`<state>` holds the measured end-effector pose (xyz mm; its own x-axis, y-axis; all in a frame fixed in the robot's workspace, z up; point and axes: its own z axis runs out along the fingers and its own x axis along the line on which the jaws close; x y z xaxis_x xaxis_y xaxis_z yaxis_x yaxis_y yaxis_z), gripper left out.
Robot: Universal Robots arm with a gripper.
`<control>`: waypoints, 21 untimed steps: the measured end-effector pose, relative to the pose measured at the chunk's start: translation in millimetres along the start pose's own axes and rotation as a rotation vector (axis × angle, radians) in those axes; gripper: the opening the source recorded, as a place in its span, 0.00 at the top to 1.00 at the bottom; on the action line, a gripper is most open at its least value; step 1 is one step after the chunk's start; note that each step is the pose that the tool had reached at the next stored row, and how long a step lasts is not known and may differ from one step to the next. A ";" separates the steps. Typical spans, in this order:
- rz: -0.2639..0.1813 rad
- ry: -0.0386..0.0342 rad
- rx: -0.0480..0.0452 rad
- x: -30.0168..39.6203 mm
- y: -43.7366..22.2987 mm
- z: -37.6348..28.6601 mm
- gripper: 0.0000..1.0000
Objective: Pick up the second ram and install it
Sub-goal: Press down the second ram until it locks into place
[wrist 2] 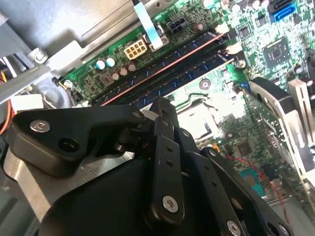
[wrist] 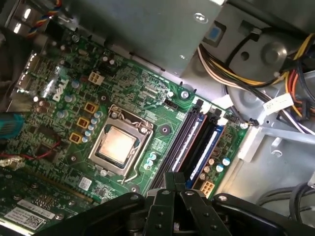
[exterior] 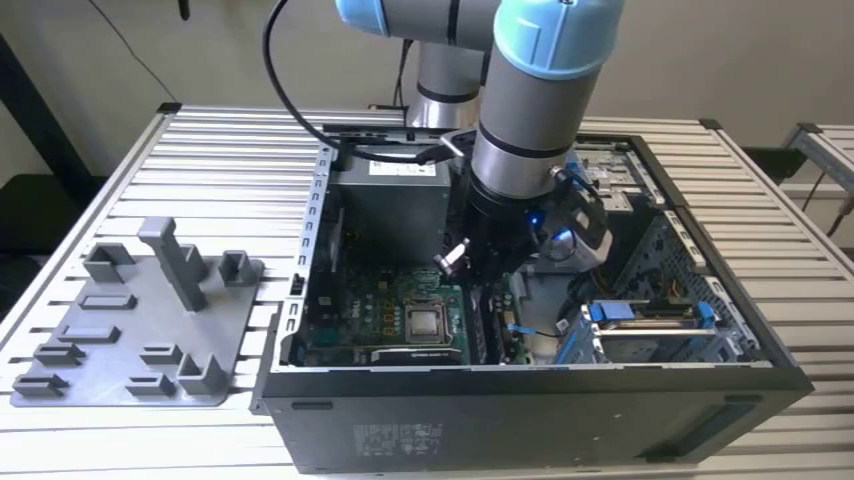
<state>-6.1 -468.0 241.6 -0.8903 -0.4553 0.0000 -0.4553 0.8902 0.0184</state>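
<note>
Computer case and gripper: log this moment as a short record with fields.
setting: open computer case on a slatted table
arm: reaches down into the case
gripper: above the motherboard, nearest the memory slots
gripper fingers: closed together, nothing visibly held
memory slots: beside the processor socket; whether a ram sits in them cannot be told
grey fixture tray: on the table at the exterior view's left, outside the case
</note>
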 end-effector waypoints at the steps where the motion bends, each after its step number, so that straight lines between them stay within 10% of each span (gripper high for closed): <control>1: -0.011 0.0002 0.0000 0.0 0.0 0.0 0.89; 21: -0.285 0.0053 0.0000 0.0 0.0 0.0 0.89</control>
<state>-6.1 -468.0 241.6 -0.7264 -0.6873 0.0001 -0.6871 0.7263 0.0184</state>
